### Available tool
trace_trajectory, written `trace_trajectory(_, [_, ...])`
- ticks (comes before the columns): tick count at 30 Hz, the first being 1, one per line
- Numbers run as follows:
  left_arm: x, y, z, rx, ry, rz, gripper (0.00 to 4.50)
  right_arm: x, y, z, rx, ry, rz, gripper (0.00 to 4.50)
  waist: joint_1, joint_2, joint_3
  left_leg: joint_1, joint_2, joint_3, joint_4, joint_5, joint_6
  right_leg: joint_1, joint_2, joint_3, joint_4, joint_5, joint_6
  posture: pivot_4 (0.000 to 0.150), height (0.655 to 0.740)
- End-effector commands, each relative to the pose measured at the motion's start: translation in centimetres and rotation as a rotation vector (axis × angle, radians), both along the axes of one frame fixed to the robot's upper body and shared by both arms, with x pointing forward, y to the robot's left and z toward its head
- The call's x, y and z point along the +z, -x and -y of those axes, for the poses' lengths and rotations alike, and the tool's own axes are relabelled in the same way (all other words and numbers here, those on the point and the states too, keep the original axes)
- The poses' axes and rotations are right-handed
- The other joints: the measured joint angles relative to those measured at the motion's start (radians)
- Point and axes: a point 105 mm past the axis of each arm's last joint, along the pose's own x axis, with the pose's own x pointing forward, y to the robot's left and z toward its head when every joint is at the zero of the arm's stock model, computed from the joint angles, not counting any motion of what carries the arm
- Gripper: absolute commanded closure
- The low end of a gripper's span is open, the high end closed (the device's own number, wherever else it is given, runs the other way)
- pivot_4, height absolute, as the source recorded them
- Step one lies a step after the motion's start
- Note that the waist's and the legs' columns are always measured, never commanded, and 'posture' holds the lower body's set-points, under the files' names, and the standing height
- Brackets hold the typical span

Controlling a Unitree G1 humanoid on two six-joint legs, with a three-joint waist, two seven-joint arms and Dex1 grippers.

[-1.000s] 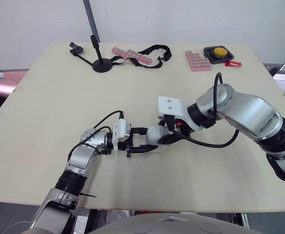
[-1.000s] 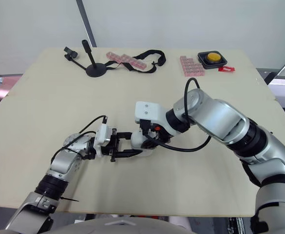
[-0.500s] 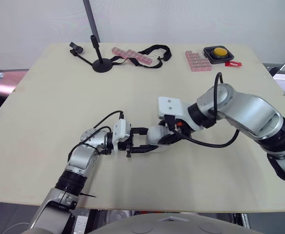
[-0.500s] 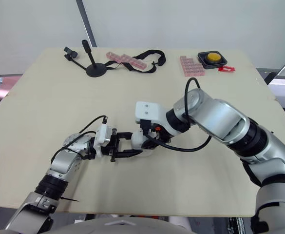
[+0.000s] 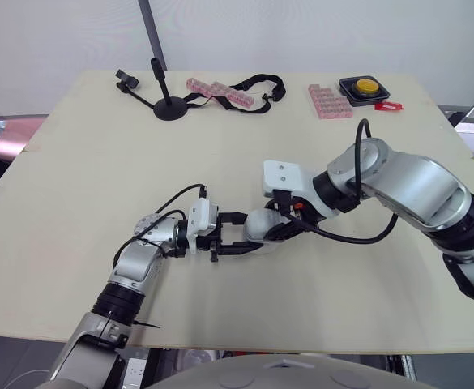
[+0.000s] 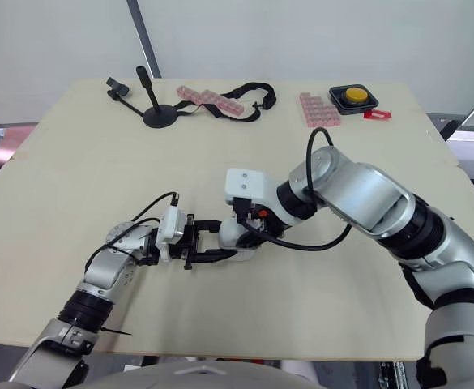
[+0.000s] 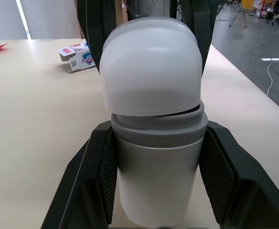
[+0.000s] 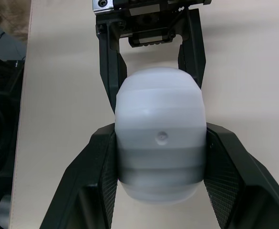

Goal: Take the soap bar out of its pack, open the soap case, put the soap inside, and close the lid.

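smooth, rounded, frosted-plastic soap case (image 7: 151, 95)

Soap case (image 7: 153, 186): hemmed in by left gripper (image 7: 156, 128) and right gripper (image 8: 159, 133).
Far edge: lined by stand (image 5: 168, 107), strap (image 5: 257, 85), button box (image 5: 365, 88).
Table (image 5: 74, 178), left side: seen bare.

A light wooden table (image 5: 74, 203) carries several things along its far edge. At the far left stands a small black stand (image 5: 169, 108) with a round base, and a thin arm goes from it to a black clip (image 5: 124, 79). Just beside it lies a pink segmented strip (image 5: 219, 91), touching a black strap (image 5: 261, 82). Further right there is a pink block of small cells (image 5: 329, 101), then a yellow button (image 5: 367, 84) in a black housing, with a red tag (image 5: 386, 106) beside it. Behind the stand a grey pole (image 5: 151, 32) rises.
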Motion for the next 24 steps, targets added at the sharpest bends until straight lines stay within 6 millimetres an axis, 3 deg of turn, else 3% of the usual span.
trace_trajectory(1, [0.6, -0.6, -0.08, 0.028, 0.007, 0.015, 2.59, -0.4, 1.53, -0.45, 0.071, 0.006, -0.068, 2.54, 0.0, 0.0, 0.0, 0.0, 0.0, 0.0, 0.0, 0.0, 0.0, 0.0, 0.0, 0.0, 0.0, 0.0, 0.0, 0.15, 0.74])
trace_trajectory(22, [0.39, -0.61, -0.14, 0.035, 0.001, 0.017, 2.59, -0.11, 1.44, -0.13, 0.085, 0.01, -0.057, 2.54, 0.0, 0.0, 0.0, 0.0, 0.0, 0.0, 0.0, 0.0, 0.0, 0.0, 0.0, 0.0, 0.0, 0.0, 0.0, 0.15, 0.74])
trace_trajectory(24, [0.38, -0.63, -0.13, 0.034, 0.0, 0.017, 2.59, -0.01, 1.35, -0.28, 0.092, -0.005, -0.045, 1.52, 0.0, 0.0, 0.0, 0.0, 0.0, 0.0, 0.0, 0.0, 0.0, 0.0, 0.0, 0.0, 0.0, 0.0, 0.0, 0.15, 0.74])
